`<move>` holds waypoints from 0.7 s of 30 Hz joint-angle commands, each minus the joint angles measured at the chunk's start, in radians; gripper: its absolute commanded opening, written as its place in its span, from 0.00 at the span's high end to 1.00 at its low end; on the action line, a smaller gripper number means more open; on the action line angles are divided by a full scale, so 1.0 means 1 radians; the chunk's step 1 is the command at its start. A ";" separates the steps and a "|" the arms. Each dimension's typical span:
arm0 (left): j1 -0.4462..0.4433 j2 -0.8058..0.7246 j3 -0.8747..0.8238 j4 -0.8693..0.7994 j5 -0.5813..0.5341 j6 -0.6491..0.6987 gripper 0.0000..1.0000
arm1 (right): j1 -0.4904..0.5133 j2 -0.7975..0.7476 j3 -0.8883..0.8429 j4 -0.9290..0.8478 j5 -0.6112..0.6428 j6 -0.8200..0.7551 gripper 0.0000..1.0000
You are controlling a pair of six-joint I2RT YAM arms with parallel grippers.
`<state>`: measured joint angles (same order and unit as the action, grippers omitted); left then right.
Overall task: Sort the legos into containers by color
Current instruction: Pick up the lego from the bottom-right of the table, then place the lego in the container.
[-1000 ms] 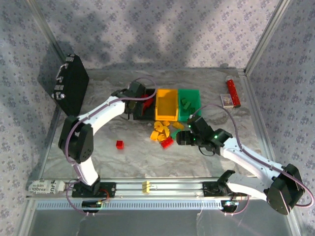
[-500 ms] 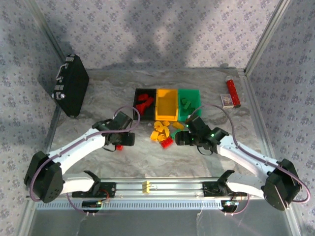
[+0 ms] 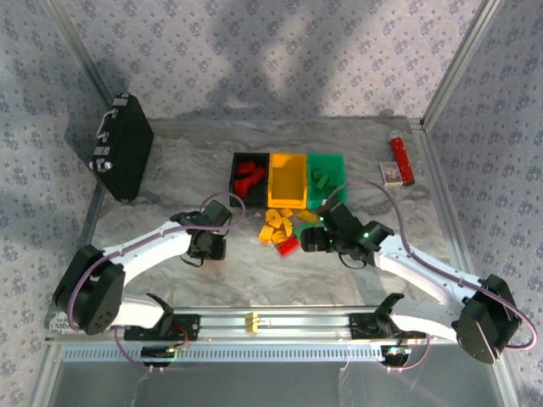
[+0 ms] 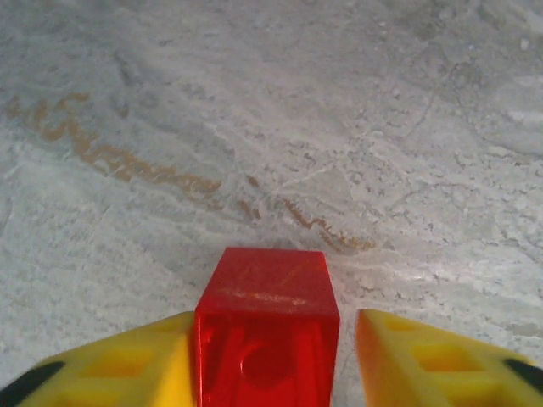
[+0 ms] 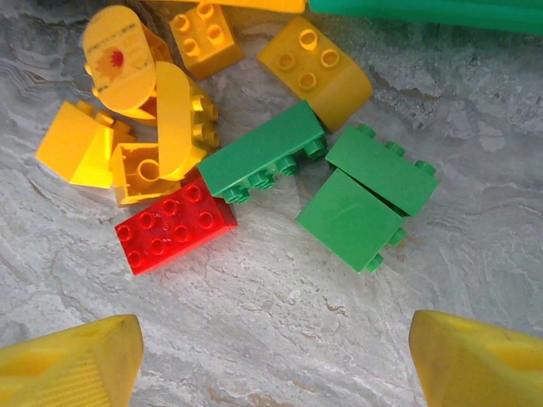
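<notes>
A red lego (image 4: 267, 288) sits on the marble between the yellow fingers of my left gripper (image 4: 271, 339). The left finger (image 4: 144, 356) touches it; a narrow gap stays at the right finger (image 4: 424, 356). From above, the left gripper (image 3: 206, 248) covers that brick. My right gripper (image 5: 276, 339) is open above bare table, just short of a red lego (image 5: 174, 225), green legos (image 5: 263, 161) and several yellow legos (image 5: 127, 59). The black container (image 3: 235, 161) holds red legos (image 3: 248, 178). Beside it stand the yellow container (image 3: 287, 197) and the green container (image 3: 339, 170).
A black briefcase (image 3: 123, 144) stands at the back left. A red tube (image 3: 401, 159) and a small box (image 3: 389, 174) lie at the back right. An aluminium rail (image 3: 254, 322) runs along the near edge, and metal frame posts rise at the sides.
My left arm swung from the black container back to the lone red lego at the left, came down over it and narrowed its jaws. The right arm barely moved.
</notes>
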<state>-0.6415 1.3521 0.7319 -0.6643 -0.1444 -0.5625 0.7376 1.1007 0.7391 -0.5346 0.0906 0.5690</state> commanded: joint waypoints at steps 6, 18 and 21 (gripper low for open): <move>0.008 -0.019 0.146 -0.003 -0.001 0.047 0.67 | -0.016 -0.056 -0.029 -0.034 0.024 0.014 0.16; 0.106 0.406 0.855 -0.088 0.024 0.259 0.68 | -0.016 -0.074 -0.029 -0.046 0.012 0.023 0.16; 0.110 0.536 1.005 -0.165 0.006 0.275 0.26 | -0.018 -0.106 -0.038 -0.062 0.023 0.026 0.16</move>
<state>-0.5327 1.8042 1.6520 -0.7063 -0.1421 -0.3416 0.7185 1.0306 0.7155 -0.5571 0.0910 0.5762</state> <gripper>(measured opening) 0.551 0.840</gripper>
